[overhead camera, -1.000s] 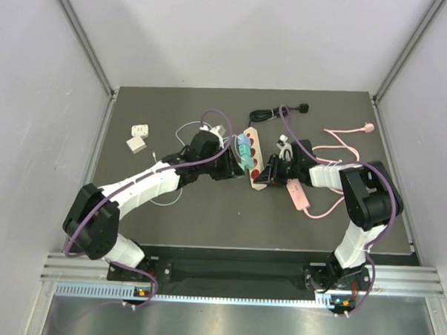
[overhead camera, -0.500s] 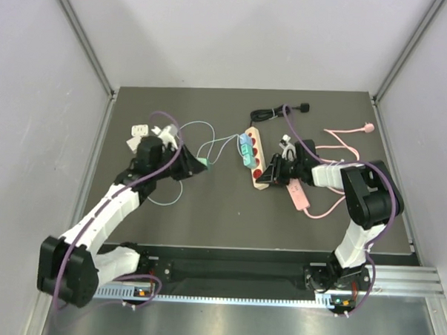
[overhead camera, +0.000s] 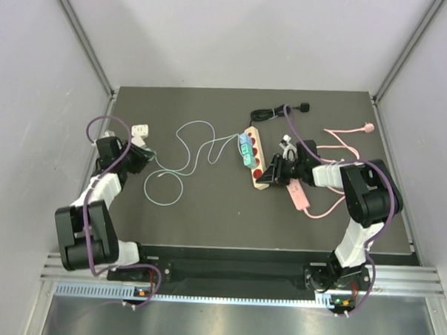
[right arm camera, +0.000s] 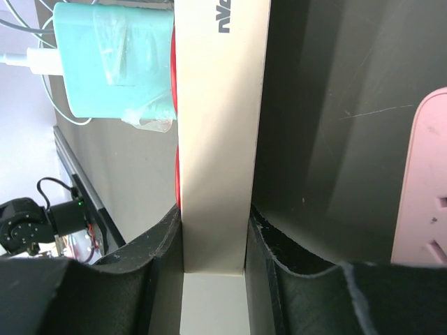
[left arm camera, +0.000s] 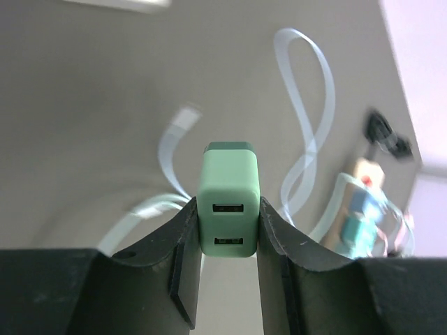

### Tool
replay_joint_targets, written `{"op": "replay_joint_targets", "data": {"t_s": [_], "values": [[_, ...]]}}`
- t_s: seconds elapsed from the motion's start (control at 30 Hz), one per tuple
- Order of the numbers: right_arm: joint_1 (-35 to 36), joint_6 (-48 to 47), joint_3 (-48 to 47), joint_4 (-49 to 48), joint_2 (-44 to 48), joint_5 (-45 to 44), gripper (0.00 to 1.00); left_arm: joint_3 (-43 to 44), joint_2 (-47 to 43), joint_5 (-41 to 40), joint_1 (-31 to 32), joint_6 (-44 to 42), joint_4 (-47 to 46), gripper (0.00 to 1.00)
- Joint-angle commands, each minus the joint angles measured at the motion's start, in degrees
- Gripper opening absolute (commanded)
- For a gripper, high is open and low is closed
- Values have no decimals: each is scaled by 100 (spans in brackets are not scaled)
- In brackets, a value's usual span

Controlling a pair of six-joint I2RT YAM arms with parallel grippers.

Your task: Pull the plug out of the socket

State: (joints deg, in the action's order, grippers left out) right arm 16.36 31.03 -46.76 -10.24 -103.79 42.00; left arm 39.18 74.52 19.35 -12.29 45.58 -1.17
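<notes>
From the top, the strip (overhead camera: pixel 255 160) is lying on the table (overhead camera: pixel 207 211), slanting. The right gripper (overhead camera: pixel 271 171) is sitting at the near end of the strip and touching it. A teal adapter (overhead camera: pixel 243 150) is sitting on the far half of the strip. The left gripper (overhead camera: pixel 142 159) is staying well apart from the strip, on its left; what it is holding is too small to tell here. A pale cable (overhead camera: pixel 182 140) is winding from the strip toward the left gripper. A pink cable (overhead camera: pixel 335 150) is lying to the right of the strip, and a black cable (overhead camera: pixel 274 112) behind it.

In the left wrist view, the jaws are gripping a green plug (left arm camera: pixel 228 192) by its two sides. The plug is out of the strip, which is showing far behind on the right.

In the right wrist view, the jaws are clamping the strip by its long sides. A pink block (right arm camera: pixel 422 181) is lying just beside the strip.
</notes>
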Motion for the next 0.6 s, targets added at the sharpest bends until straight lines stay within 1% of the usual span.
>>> {"op": "replay_joint_targets", "data": {"t_s": [0.0,0.1,0.23,0.47,0.5,0.57], "values": [[-19,-273,-8,-628,-63,265,0,134,466,-221,-370,214,-665,0],[-28,-255,-17,-620,-71,274,0,212,896,-379,-598,162,-727,1],[-19,-264,-26,-628,-89,291,0,327,1441,-345,-800,144,-920,4],[-36,-290,-43,-611,-133,318,0,810,2233,-511,-889,30,-841,28],[-36,-281,-43,-611,-133,318,0,924,2277,-555,-889,-5,-780,36],[-36,-290,-52,-602,-133,326,0,1056,2426,-651,-889,-49,-657,43]]}}
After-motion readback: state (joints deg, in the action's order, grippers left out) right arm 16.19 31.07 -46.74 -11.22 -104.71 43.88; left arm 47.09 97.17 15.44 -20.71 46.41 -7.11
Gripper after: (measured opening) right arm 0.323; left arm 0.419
